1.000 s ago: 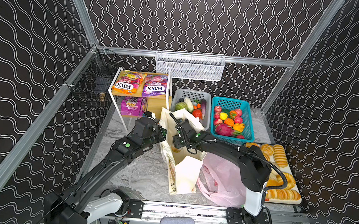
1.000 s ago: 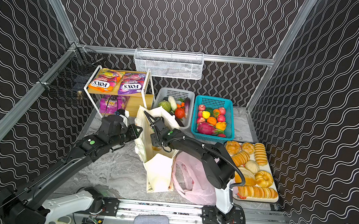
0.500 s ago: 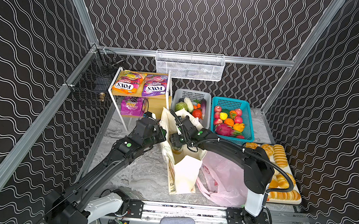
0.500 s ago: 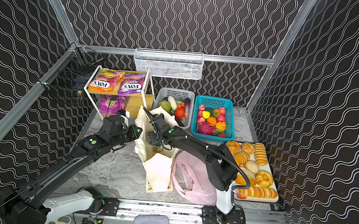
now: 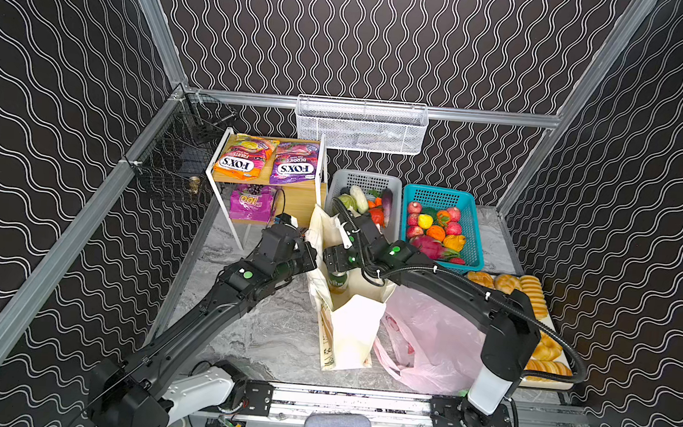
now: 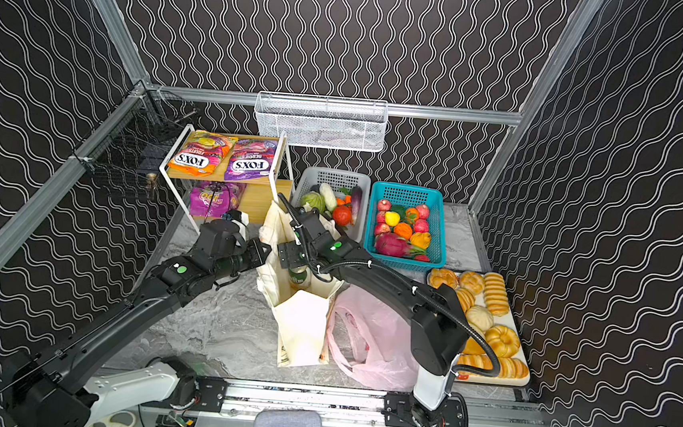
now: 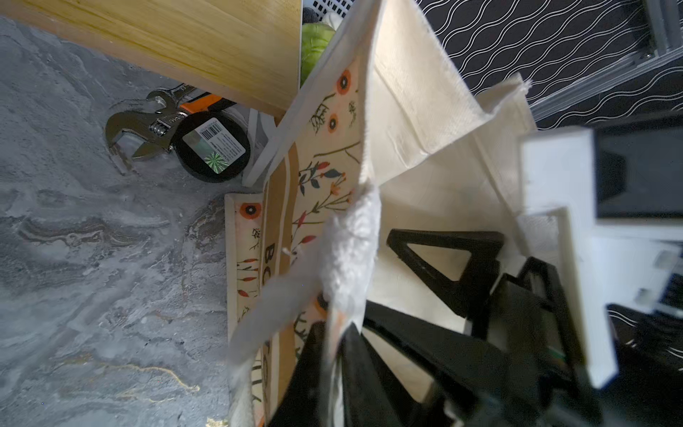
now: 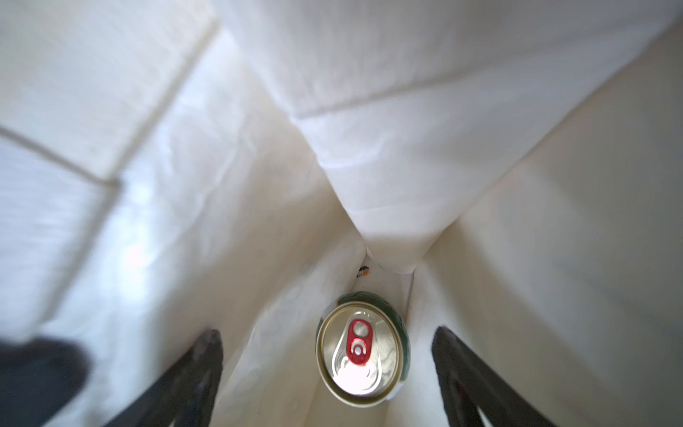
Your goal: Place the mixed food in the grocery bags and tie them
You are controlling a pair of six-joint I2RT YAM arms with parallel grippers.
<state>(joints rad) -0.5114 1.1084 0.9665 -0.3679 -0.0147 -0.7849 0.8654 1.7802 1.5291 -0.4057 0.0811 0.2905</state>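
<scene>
Pinching the rim of the tote [image 5: 354,324], the left gripper [image 5: 307,255] holds it open — a slip could collapse canvas onto the right gripper [image 5: 333,264], jaws apart above the green can [image 8: 364,364] inside.

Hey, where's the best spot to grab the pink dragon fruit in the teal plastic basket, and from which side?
Grip the pink dragon fruit across its rounded middle, coming straight down from above. It lies on its side by the near wall of the teal plastic basket, green leaf tips pointing right, so the wall and neighbouring fruits likely block a sideways approach.
</scene>
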